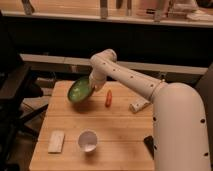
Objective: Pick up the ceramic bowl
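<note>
The ceramic bowl [80, 90] is green with a dark rim and hangs tilted above the far left part of the wooden table [120, 135], its inside facing the camera. My gripper [93, 86] is at the bowl's right rim and is shut on it, holding it off the table. My white arm [150, 90] reaches in from the lower right.
A small white cup [88, 140] stands near the front of the table. A pale flat block [56, 141] lies at the front left. An orange carrot-like item [108, 98] lies right of the bowl, and a white bar [139, 105] further right. A dark chair [15, 95] stands on the left.
</note>
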Robot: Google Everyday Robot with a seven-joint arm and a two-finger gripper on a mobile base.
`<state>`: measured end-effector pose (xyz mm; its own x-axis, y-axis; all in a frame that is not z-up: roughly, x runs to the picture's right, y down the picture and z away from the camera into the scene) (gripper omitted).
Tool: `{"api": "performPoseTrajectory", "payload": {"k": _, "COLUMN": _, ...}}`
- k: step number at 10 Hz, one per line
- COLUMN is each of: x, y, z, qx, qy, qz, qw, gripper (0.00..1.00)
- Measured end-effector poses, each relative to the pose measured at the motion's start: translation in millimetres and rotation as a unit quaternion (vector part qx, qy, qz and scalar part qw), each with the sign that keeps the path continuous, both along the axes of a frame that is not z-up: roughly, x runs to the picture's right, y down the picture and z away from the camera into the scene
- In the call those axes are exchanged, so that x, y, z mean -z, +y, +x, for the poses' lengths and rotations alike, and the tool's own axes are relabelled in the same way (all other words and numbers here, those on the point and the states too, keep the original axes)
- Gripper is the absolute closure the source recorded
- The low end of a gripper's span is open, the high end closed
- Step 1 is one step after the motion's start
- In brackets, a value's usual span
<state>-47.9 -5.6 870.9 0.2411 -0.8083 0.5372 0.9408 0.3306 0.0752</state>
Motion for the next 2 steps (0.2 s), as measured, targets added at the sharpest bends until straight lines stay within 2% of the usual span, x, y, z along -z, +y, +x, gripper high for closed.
{"api": "performPoseTrajectory", "payload": {"k": 2, "x": 3.7, "y": -3.7, "z": -1.4, "qx": 0.002, "qy": -0.002, "qz": 0.002, "qw": 1.0, "gripper": 1.0}}
